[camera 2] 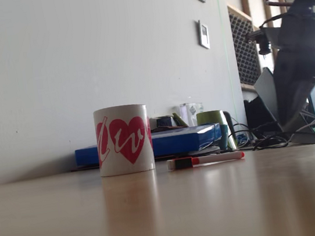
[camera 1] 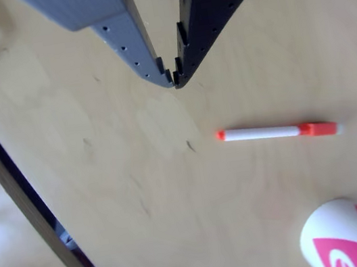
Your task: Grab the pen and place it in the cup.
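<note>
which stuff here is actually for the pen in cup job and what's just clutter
For the job: the pen, the cup, the gripper.

Just lying about: the blue flat box, the green mug, the cables behind.

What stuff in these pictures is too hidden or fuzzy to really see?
- The cup: cut off by the other view's bottom-right corner; its opening is out of frame.
- Inside the cup: hidden by its own wall in the low fixed view.
- The pen cap: dark against the light in the fixed view.
- The gripper: its upper part runs off the other view's top edge.
- The arm: a backlit silhouette, cut by the right edge.
</note>
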Motion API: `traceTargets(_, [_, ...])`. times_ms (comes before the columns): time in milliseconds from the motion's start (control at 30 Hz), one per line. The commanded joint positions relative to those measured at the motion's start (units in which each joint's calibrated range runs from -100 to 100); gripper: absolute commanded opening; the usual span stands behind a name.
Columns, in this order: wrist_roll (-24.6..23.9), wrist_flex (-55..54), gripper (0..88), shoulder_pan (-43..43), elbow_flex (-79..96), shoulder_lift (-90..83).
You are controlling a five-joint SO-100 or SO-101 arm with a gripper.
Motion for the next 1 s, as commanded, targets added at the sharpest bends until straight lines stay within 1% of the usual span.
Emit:
traceTargets(0, [4.66,-3.38,1.8,-2.28,-14.92,16.72])
traceTargets(67, [8.65,-3.56,1.8,-3.70,-19.90,22.20])
traceTargets(133, [10.02,-3.13,2.4,-6.29,-25.78,27.26])
traceTargets(200, [10.23,-2.95,5.7,-8.21,-30.76,31.50])
traceTargets(267, [12.49,-2.78,10.8,-9.54,-34.38,35.06])
traceTargets(367, [15.69,-2.78,14.7,-12.04,-36.38,38.80])
traceTargets(567, [21.95,-1.92,14.8,-16.72,-35.65,44.61])
traceTargets(667, [23.10,-0.89,14.8,-18.80,-35.92,47.76])
traceTargets(800, [23.16,-1.66,14.8,-20.55,-36.10,51.16])
traceTargets(967, [23.16,-5.88,14.8,-22.64,-35.74,53.24])
